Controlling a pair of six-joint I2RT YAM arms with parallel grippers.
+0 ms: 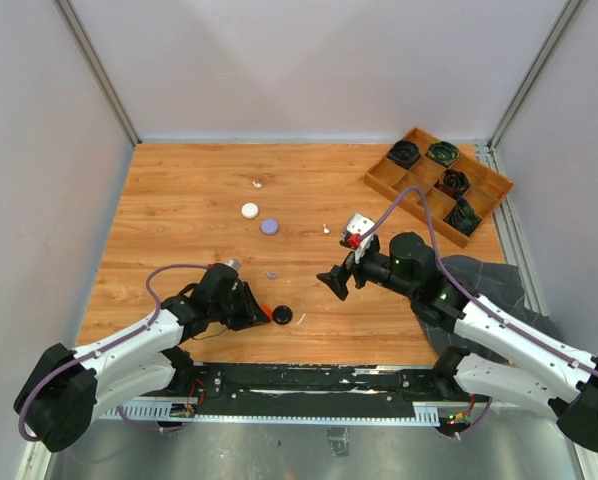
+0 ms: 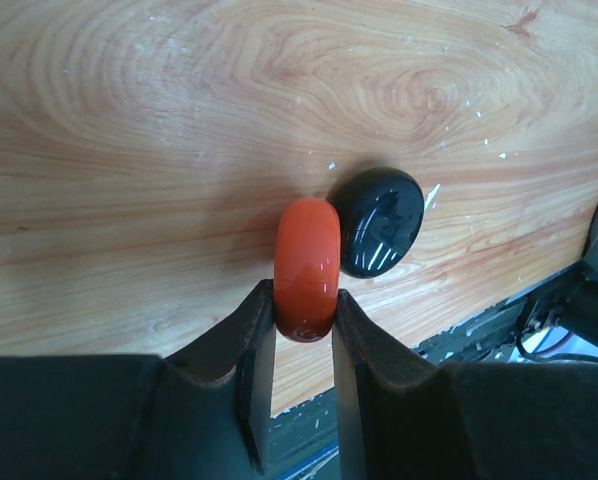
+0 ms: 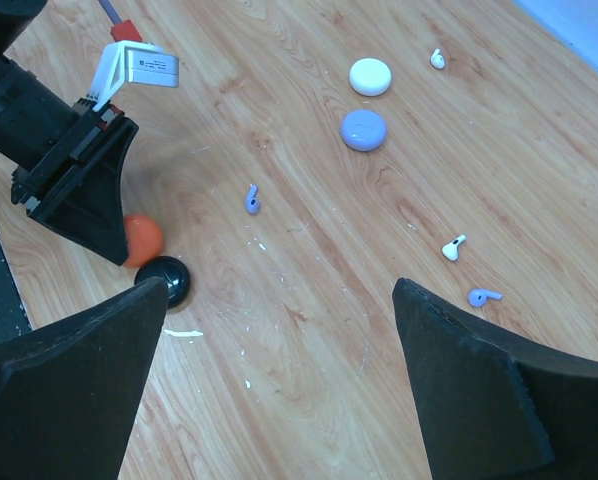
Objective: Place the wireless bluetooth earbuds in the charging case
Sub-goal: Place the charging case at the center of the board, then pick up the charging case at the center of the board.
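My left gripper (image 2: 304, 295) is shut on a red-orange round case (image 2: 307, 262), held on edge right beside a black round case (image 2: 381, 220), near the table's front edge (image 1: 266, 311). My right gripper (image 3: 279, 290) is wide open and empty above bare wood. Loose earbuds lie ahead of it. One is pale purple (image 3: 252, 200), one white (image 3: 454, 247), a second pale purple (image 3: 484, 296), and a second white (image 3: 437, 58) lies far off. A white round case (image 3: 370, 77) and a pale purple round case (image 3: 363, 130) lie closed further back. No red-orange or black earbud shows.
A wooden divided tray (image 1: 382, 182) with black coiled bundles stands at the back right. Grey cloth (image 1: 479, 275) lies under the right arm. White walls close off the table's sides and back. The left arm (image 3: 69, 170) fills the right wrist view's left side.
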